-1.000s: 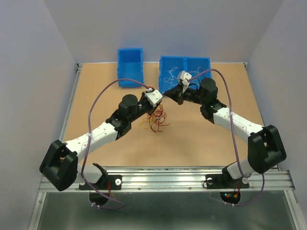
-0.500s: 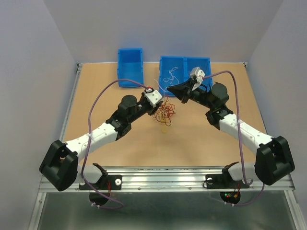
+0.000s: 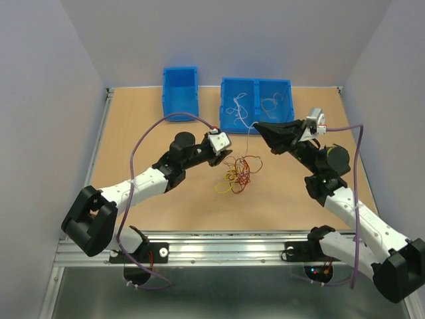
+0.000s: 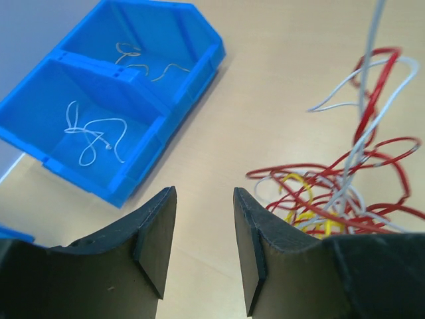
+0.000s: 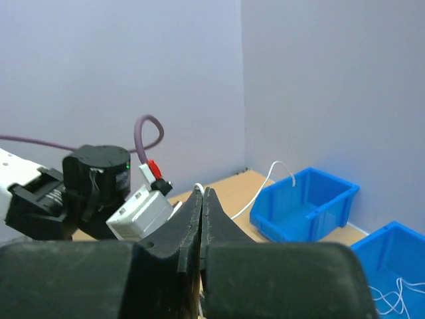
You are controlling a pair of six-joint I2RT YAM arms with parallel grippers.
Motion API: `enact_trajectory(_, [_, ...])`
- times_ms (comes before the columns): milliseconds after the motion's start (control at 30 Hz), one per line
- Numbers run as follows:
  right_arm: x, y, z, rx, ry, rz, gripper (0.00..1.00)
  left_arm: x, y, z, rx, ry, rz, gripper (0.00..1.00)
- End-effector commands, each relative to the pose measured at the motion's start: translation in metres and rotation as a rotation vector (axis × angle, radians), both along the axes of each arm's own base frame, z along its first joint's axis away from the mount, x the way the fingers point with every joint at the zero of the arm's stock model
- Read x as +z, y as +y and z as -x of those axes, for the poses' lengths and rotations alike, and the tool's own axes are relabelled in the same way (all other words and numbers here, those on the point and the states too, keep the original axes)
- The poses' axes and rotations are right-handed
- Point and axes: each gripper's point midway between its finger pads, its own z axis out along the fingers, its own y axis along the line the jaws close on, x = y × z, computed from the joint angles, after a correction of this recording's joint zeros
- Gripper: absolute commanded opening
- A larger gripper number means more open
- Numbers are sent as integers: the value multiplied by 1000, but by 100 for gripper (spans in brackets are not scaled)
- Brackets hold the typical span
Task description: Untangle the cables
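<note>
Pinching one white strand in closed jaws, the right end effector holds it up above the cables, a red, yellow and white clump hanging from it in the air just beside the left end effector, which gapes open with nothing between its fingers. Here's the worry: nothing pins that clump, so with the strand snagged in the loops, a pull could drag the whole knot along instead of one wire. So thin a wire might also slip from the grip short of the divided blue bin.
</note>
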Motion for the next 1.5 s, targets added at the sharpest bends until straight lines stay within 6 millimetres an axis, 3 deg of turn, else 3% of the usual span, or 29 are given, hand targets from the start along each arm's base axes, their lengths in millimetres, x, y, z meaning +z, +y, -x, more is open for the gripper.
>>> enact_trajectory(0, [27,-21,16,-38,-59,-123,1,11,-14,20,-155,-36,30,50])
enact_trajectory(167, [36,-35,16,-101,-60,-178,1,8,-20,51,-322,-56,16,53])
enact_trajectory(333, [37,-30,17,-75,-60,-171,1,5,-19,73,-430,-101,-2,63])
enact_trajectory(667, [34,-17,19,-4,-50,-135,1,-11,-28,63,-425,-44,-38,72])
enact_trajectory(900, [33,-9,15,30,-38,-121,1,-16,-33,44,-337,-20,-55,72])
enact_trajectory(1033, [32,-7,14,41,-35,-117,0,-13,-24,2,-89,-25,-43,67])
enact_trajectory(1200, [31,-6,15,49,-36,-112,1,-22,-26,-4,-75,-18,-61,67])
enact_trajectory(1333, [33,-6,19,57,-40,-117,0,-32,-24,-29,42,12,-88,74])
enact_trajectory(1467, [34,-10,22,49,-40,-137,1,-46,-31,-31,24,49,-104,78])
